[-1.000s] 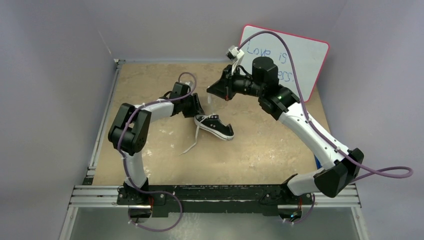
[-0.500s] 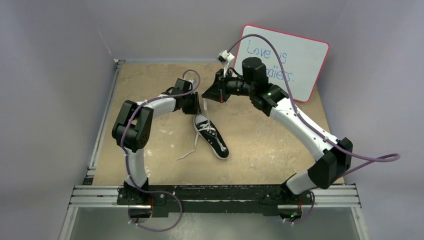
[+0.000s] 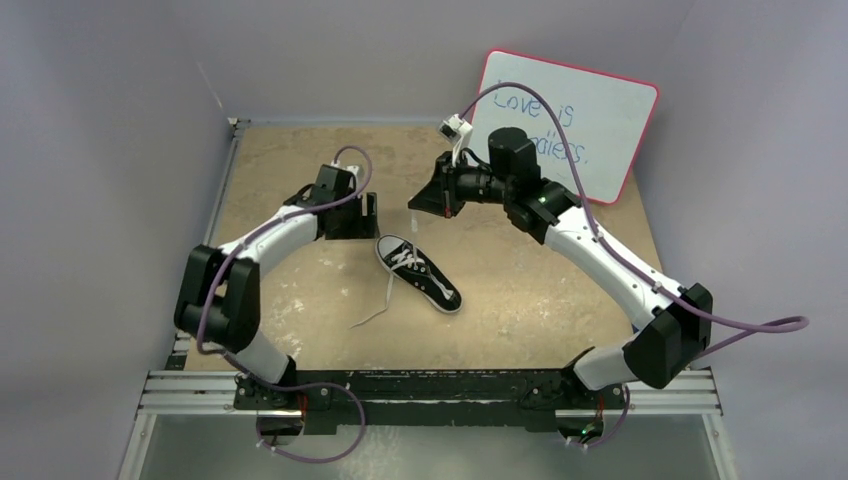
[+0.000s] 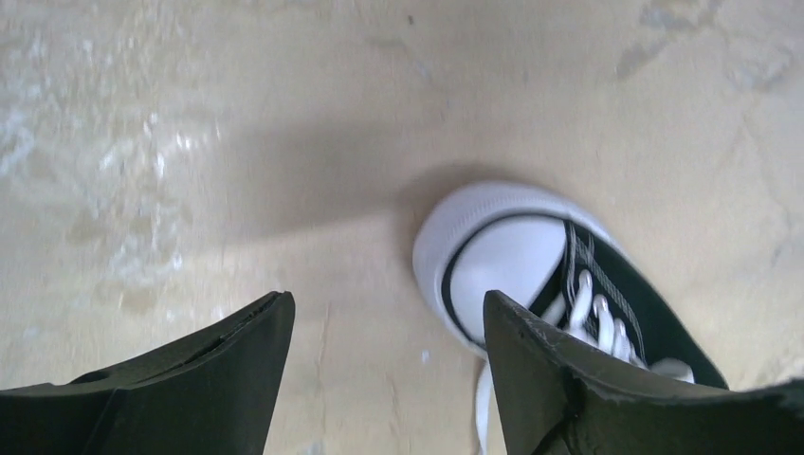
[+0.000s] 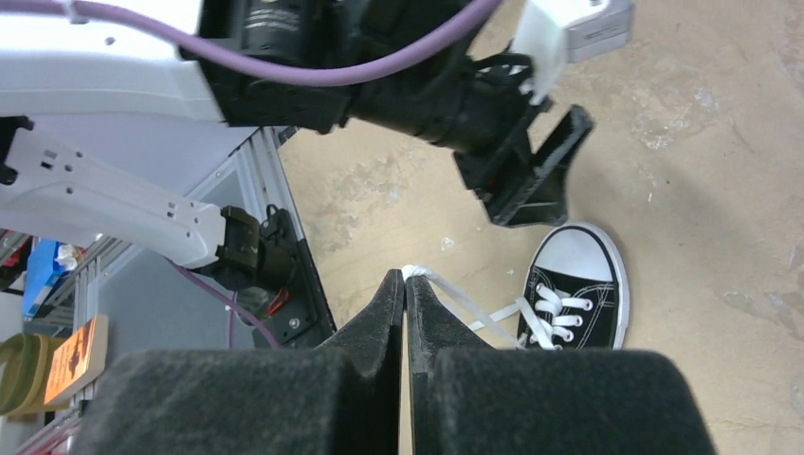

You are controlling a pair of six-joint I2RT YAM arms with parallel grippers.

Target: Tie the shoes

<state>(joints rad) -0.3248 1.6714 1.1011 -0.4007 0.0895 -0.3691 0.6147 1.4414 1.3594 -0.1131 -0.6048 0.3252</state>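
The shoe [image 3: 421,273], a small black sneaker with a white toe cap, lies on the tan table with its toe toward the back left. My left gripper [image 3: 371,217] hovers just left of the toe, open and holding nothing. In the left wrist view its jaws [image 4: 389,318] stand wide over bare table, the toe cap [image 4: 498,254] beside the right finger. My right gripper [image 3: 414,201] is raised behind the shoe, shut on the tip of one white lace [image 5: 465,300], which runs down to the shoe [image 5: 576,296]. The other lace [image 3: 379,303] trails loose toward the front.
A whiteboard [image 3: 575,122] with a red edge and blue writing leans on the back right wall. The aluminium rail [image 3: 430,390] with both arm bases runs along the near edge. Grey walls close in the table on the left and at the back.
My left gripper has opened and drawn back to the left of the shoe. The shoe swung round and now rests on the table. The right gripper keeps its hold on the lace.
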